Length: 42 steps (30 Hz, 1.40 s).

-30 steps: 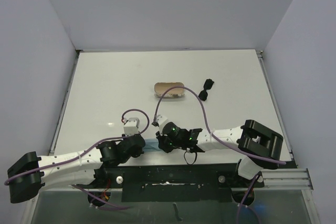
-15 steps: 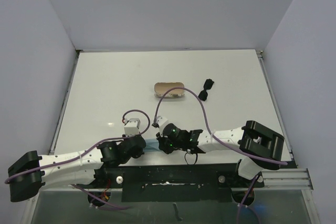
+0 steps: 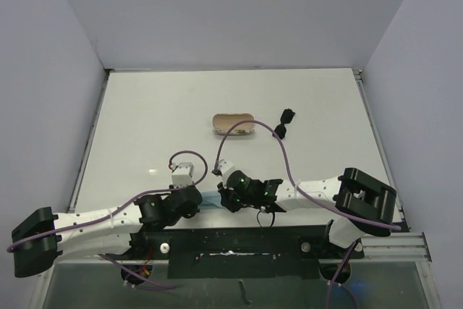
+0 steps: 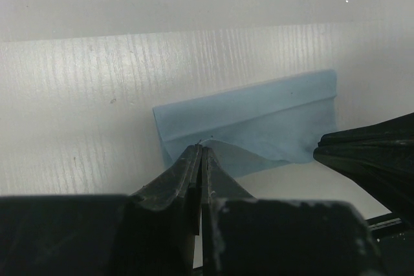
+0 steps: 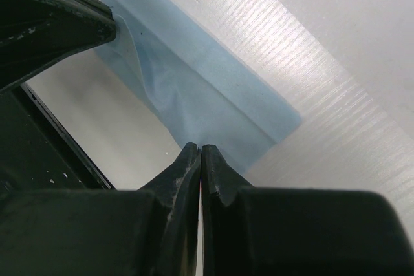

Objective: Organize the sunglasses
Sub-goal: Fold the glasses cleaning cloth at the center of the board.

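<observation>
Pinching a lifted edge of the light blue cloth (image 4: 259,117), the left hand (image 4: 199,151) has its fingers closed tight on the fabric at the near edge of the surface (image 3: 145,121). Opposite it, the right hand (image 5: 200,150) is likewise clamped on the cloth's other side. Farther back, the case (image 3: 233,124) lies mid-surface, its tan inside showing. The sunglasses (image 3: 285,122) rest near the case on its right, apart from it and well clear of both hands.
</observation>
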### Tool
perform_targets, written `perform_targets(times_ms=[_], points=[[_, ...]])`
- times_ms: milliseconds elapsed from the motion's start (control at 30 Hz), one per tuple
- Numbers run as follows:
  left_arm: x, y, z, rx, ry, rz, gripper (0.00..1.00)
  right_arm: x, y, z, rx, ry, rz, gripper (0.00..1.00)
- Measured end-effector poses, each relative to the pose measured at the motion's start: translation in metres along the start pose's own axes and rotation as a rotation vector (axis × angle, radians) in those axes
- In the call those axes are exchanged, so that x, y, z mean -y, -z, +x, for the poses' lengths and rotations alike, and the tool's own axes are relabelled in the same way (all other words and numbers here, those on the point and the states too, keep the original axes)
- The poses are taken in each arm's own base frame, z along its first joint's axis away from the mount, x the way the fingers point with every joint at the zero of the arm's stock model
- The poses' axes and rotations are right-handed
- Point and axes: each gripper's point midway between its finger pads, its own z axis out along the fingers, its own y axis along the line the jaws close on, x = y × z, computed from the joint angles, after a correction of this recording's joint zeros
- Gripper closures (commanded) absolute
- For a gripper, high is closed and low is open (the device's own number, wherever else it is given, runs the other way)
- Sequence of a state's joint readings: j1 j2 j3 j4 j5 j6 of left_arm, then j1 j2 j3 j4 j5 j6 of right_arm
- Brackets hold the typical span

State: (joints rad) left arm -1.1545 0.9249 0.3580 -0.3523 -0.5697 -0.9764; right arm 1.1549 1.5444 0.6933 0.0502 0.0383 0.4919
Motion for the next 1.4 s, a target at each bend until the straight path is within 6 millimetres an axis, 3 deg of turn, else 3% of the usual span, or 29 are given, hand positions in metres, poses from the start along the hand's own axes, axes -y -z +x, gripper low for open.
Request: perform_targets(times_ms=[167,367,700,1400], points=[[0.0008,0.0002,0.0005,-0.001,-0.004,0.001,0.97,0.0005,0.0027,-0.0054,0.020,0.000,0.007,0.97],[0.0017,0.0009,0.0030,-0.008,-0.009,0.002,0.82,0.0003,0.0027,-0.0041,0.017,0.003,0.010,0.97],[0.0068,0.0074,-0.0055,0.013,-0.013,-0.007,0.81,0.0004,0.0027,-0.0043,0.018,0.003,0.011,0.98],[0.0003,0.0053,-0.0002,0.005,0.014,-0.049,0.82,0.0014,0.0024,-0.0054,0.023,0.003,0.017,0.95]])
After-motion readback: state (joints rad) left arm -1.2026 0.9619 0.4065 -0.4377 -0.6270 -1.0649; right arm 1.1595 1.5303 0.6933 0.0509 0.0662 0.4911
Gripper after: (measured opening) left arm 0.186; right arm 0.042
